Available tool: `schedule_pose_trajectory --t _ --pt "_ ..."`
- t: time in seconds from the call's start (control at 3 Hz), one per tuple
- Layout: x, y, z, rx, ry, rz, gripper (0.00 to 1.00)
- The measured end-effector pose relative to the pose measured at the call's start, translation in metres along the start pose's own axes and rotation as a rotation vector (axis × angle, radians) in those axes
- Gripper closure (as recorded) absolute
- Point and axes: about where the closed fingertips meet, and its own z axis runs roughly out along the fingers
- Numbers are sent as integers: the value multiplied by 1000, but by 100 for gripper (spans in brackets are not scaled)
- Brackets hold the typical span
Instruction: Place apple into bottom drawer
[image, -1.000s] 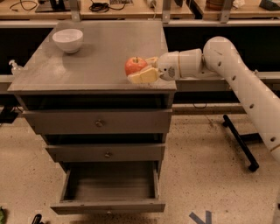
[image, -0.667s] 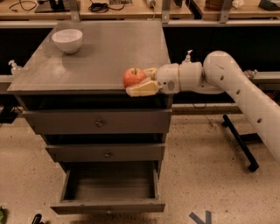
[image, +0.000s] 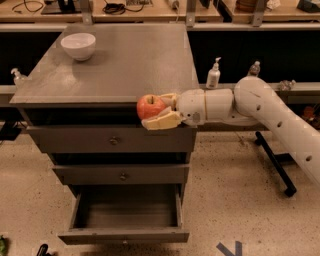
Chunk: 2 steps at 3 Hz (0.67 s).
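Observation:
The apple (image: 150, 106) is red with orange-yellow patches and sits between my gripper's cream fingers (image: 161, 121). My gripper (image: 156, 109) is shut on it and holds it in front of the cabinet's front edge, level with the cabinet top. My white arm reaches in from the right. The bottom drawer (image: 125, 235) is pulled open below, an empty grey box, straight beneath and slightly left of the apple.
A white bowl (image: 78, 45) stands at the back left of the grey cabinet top (image: 115, 65). The top drawer (image: 112, 140) and middle drawer (image: 121, 175) are closed. Bottles (image: 213, 75) stand on a ledge to the right. A black stand leg (image: 272, 162) lies on the floor.
My gripper has carried the apple off the cabinet top, forward and down past the front edge, and a little left.

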Motion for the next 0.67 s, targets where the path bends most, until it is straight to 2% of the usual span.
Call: schedule_pose_trajectory --t 0.33,0.67 --pt "49 12 8 -43 14 11 100" --pt "127 37 27 -164 48 15 100"
